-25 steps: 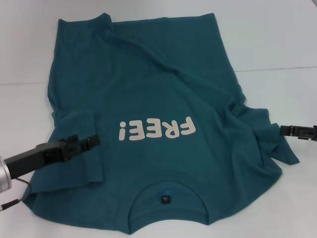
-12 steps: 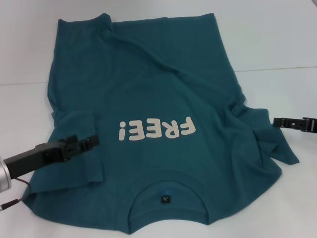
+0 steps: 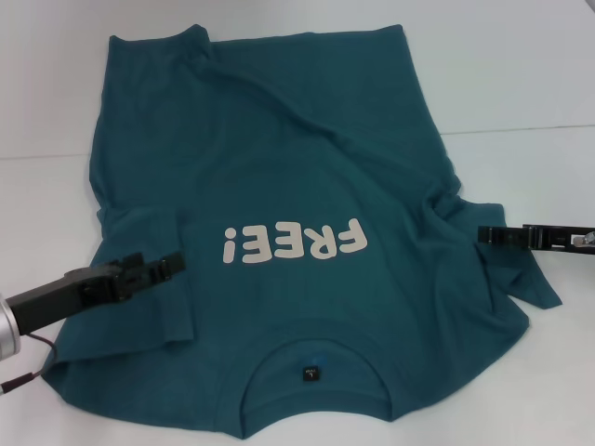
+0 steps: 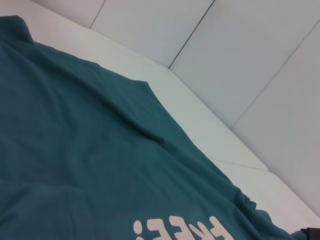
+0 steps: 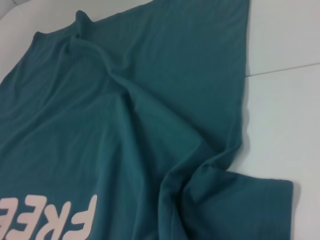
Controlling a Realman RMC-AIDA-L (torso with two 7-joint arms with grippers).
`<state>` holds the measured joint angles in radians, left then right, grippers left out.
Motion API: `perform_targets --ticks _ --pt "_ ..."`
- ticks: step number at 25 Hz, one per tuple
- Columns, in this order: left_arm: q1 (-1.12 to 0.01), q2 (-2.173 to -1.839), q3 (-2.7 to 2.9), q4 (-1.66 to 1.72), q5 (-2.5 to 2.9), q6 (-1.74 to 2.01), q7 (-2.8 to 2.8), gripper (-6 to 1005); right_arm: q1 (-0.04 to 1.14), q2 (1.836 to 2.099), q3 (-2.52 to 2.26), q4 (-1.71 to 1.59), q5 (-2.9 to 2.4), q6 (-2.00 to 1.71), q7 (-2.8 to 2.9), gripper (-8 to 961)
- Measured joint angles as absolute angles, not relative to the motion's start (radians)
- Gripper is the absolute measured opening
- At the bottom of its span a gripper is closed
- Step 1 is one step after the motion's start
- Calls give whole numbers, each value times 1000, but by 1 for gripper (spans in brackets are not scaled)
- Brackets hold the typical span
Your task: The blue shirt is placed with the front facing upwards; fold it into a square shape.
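The right gripper [image 3: 485,234] has slid inward over the blue shirt [image 3: 279,186]'s right sleeve; the left gripper [image 3: 172,265] stays above the left sleeve. Both grippers are open and empty.

The blue shirt [image 3: 279,186] lies spread on its back, front side up, with the cream-white "FREE!" print [image 3: 293,243] on the chest. The round ribbed collar [image 3: 314,348] with a small dark label [image 3: 310,373] is on the side nearest to the robot, and the hem is at the far side. The cloth has long wrinkles, and both short sleeves are rumpled.
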<state>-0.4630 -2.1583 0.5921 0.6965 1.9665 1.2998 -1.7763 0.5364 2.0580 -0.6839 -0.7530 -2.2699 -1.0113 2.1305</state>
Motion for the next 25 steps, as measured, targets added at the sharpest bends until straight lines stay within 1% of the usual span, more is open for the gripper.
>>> perform_targets --ticks 17,20,25 --pt "-459 -2158 592 696 1967 1287 -1776 913 547 2058 -678 -703 -2262 -968 2125 908" --pt "-458 -2158 591 696 1967 1287 -1776 913 547 2057 -671 -699 -2248 -964 2125 793" --pt "-458 -2158 590 696 1967 1287 -1776 913 549 2047 -671 -682 -2238 -969 2126 611"
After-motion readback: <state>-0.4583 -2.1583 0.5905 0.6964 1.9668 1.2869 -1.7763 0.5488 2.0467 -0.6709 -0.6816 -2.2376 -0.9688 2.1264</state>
